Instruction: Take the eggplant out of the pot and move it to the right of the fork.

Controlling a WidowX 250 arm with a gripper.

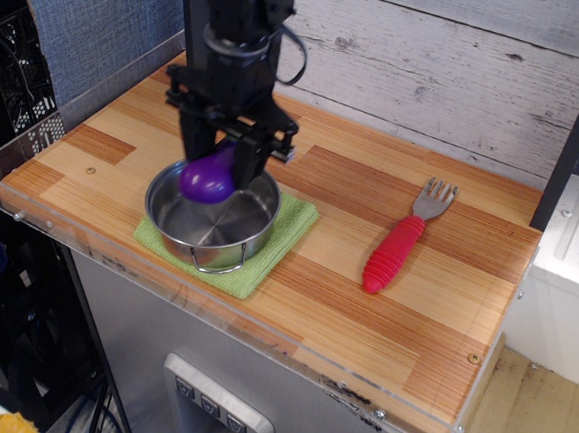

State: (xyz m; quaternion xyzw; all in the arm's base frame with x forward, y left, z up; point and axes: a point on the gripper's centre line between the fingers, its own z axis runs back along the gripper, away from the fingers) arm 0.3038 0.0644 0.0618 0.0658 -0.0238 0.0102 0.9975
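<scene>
Hand point(220, 166) first: it is closed tight on the eggplant point(208, 179), with one dark finger on each side. You can see the purple round end sticking out low and toward the front. The green cap is hidden up between the fingers, so the long way of the eggplant seems to run up and back into the hand.

Nearest the front edge of the tabletop point(292, 307) sits the shiny pot point(209, 225) on a green cloth point(277, 251). The pot looks empty now. The eggplant hangs just above the pot's back rim and does not touch it.

A bit farther back and well off to the right lies the fork point(405, 236). Its red handle points to the front and its grey prongs point to the back wall.

So the place to go is on the far side of the fork, to the right. I think the hand must carry the eggplant right, past the fork, high enough not to bump it.
</scene>
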